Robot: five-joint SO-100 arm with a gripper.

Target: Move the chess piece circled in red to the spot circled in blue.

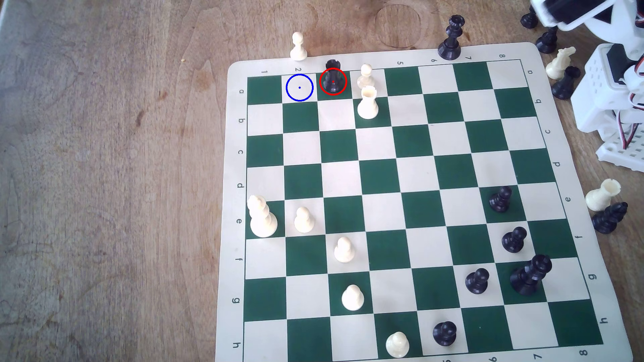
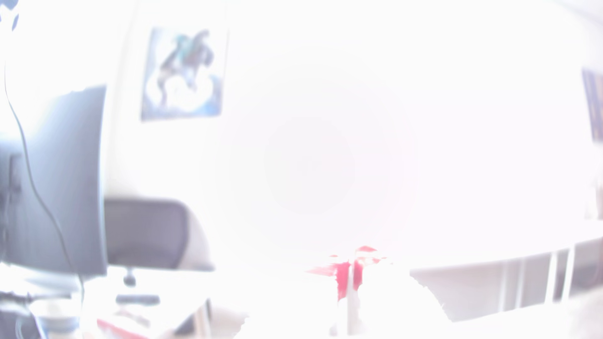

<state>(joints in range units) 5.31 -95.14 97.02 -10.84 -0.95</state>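
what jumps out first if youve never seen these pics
In the exterior view, the red ring around the black rook on the green-and-cream chessboard's far row, with the blue-ringed cream square empty beside it on the view's left. The white robot arm sits at the upper right. The wrist view is washed out by glare.

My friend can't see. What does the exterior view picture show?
A short black rook with a notched top, ringed in red, stands on a green and cream chessboard, beside a blue-ringed cream square on the exterior view's left. The white robot arm sits off the board's right edge.

wooden tabletop (image 1: 104, 174), overexposed white wall (image 2: 326, 97) with poster (image 2: 184, 73), dark monitor (image 2: 62, 182), grey chair (image 2: 146, 231)
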